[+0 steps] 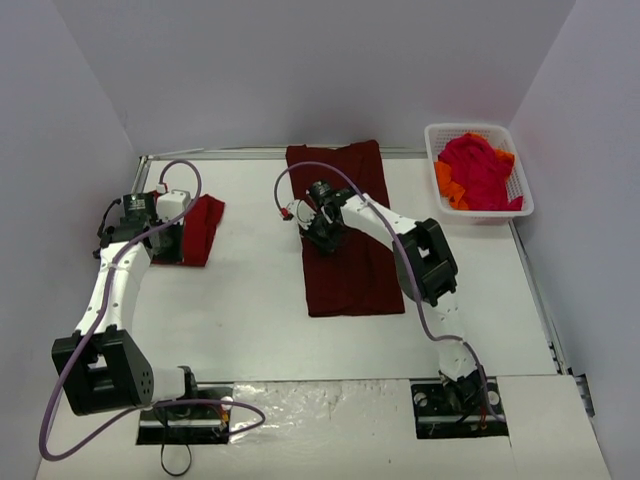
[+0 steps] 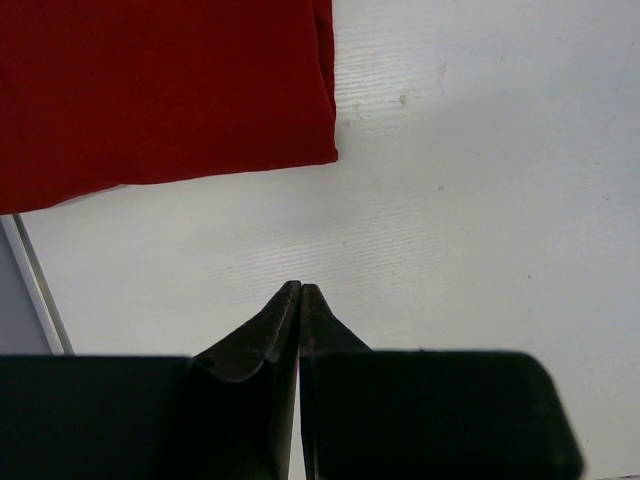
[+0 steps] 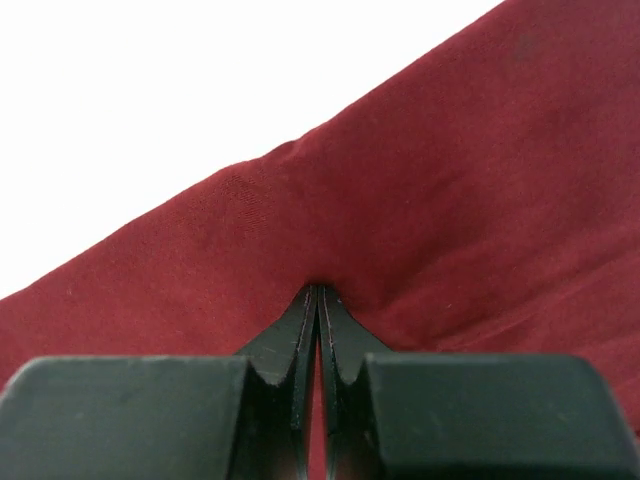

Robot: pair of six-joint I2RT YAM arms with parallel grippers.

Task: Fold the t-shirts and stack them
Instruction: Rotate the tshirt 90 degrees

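- White tabletop [image 1: 250,310] lies bare in a wide band in front of the arm bases, from 8 o'clock round to 4 o'clock
- Left gripper [image 2: 300,288] has its jaws pressed together with nothing between them; it hangs over bare table, the fingertips apart from the cloth
- Bright red t-shirt [image 2: 160,90] lies folded at 9 o'clock by the table's left edge; in the left wrist view its corner is crisp and its lower hem runs straight, with open white surface on two sides
- Right gripper [image 3: 318,290] is closed tight on a pinch of the maroon t-shirt [image 1: 345,270], the cloth puckering up to the fingertips near its left edge
- That maroon t-shirt lies as a long panel from the table's middle out to 12 o'clock, its far hem reaching the back edge; bare table flanks both its long sides
- Basket [image 1: 470,127] stands at 2 o'clock in the far right corner, well apart from the maroon cloth, holding a crumpled crimson t-shirt [image 1: 478,170] over an orange t-shirt [image 1: 447,182]
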